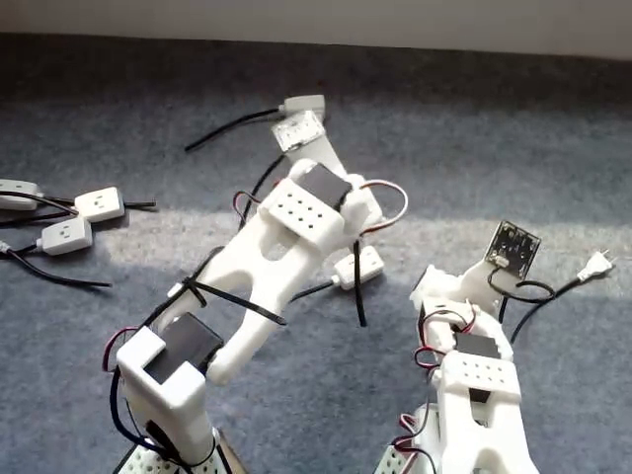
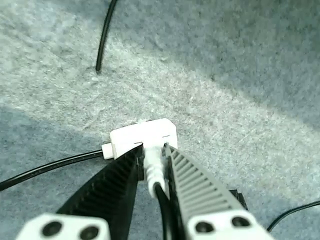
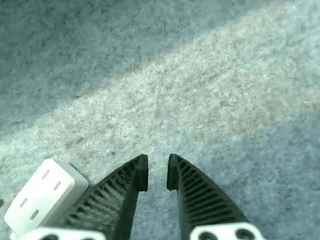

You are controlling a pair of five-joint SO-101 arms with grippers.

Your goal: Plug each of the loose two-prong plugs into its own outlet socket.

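A socket [image 1: 360,267] lies centrally, a loose plug [image 1: 595,264] to its right.

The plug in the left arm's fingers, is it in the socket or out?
Cannot tell: the plug is held at the socket, no prongs showing; whether it is in, or how deep, the views leave open.

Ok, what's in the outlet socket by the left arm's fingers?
Cannot tell if anything is: a white plug, gripped by the left fingers, is held at the outlet socket. Its prongs are covered, so whether they are seated inside can't be seen.
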